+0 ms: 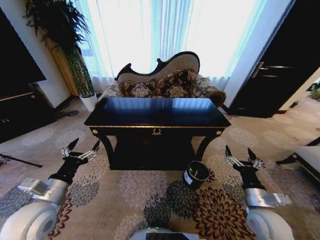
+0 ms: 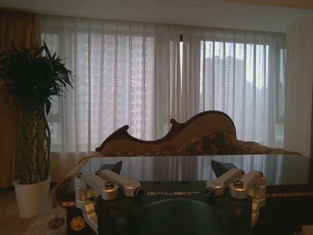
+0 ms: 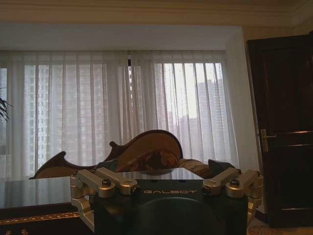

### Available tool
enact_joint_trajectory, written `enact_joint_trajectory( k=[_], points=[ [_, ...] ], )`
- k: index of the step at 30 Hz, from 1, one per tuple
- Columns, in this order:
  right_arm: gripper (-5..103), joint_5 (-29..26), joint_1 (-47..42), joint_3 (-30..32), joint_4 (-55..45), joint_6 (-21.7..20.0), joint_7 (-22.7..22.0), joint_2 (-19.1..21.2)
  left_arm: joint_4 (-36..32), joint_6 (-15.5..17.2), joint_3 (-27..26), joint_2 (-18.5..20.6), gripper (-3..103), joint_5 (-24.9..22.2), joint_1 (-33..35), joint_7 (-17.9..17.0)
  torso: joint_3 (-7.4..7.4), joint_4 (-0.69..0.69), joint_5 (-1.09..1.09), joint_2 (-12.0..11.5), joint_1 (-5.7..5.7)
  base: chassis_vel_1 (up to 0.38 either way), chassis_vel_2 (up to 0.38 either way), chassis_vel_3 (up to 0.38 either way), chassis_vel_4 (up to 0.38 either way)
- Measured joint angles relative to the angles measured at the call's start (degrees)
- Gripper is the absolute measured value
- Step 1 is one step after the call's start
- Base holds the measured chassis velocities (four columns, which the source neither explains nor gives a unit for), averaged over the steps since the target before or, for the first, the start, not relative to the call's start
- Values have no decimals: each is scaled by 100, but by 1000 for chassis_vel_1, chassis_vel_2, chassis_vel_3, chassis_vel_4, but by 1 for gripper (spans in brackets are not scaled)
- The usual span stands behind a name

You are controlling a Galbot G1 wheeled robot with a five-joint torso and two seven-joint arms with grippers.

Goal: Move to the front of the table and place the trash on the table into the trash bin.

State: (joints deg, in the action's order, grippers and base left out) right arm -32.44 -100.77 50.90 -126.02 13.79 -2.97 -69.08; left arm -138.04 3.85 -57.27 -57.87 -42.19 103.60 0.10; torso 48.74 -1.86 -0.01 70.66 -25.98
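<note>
The glossy black table (image 1: 157, 112) stands ahead of me on the carpet, with a gold emblem on its front edge. No trash can be made out on its reflective top. The small dark trash bin (image 1: 196, 174) with a white label sits on the floor by the table's front right leg. My left gripper (image 1: 86, 143) is open, level, higher than the tabletop and short of the table's left corner. My right gripper (image 1: 238, 151) is open too, just right of the bin. In the wrist views, the left gripper (image 2: 166, 169) and the right gripper (image 3: 159, 167) both face the tabletop (image 2: 195, 166) with nothing between their fingers.
An ornate sofa (image 1: 165, 80) stands close behind the table before the curtained window. A tall plant in a white pot (image 1: 89, 101) is at the back left beside a dark cabinet (image 1: 20, 107). A dark door (image 1: 280, 65) is at the right, and a bench corner (image 1: 309, 157) at the right edge.
</note>
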Motion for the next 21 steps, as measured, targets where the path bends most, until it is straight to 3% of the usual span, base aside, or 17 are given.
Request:
enact_joint_trajectory(
  k=[21],
  points=[
    [100,0,1,0,0,0,0,0,0,0,0,0,100,0,0,0,1,-1,0,-1,-2,144,-149,-157,151]
  ],
)
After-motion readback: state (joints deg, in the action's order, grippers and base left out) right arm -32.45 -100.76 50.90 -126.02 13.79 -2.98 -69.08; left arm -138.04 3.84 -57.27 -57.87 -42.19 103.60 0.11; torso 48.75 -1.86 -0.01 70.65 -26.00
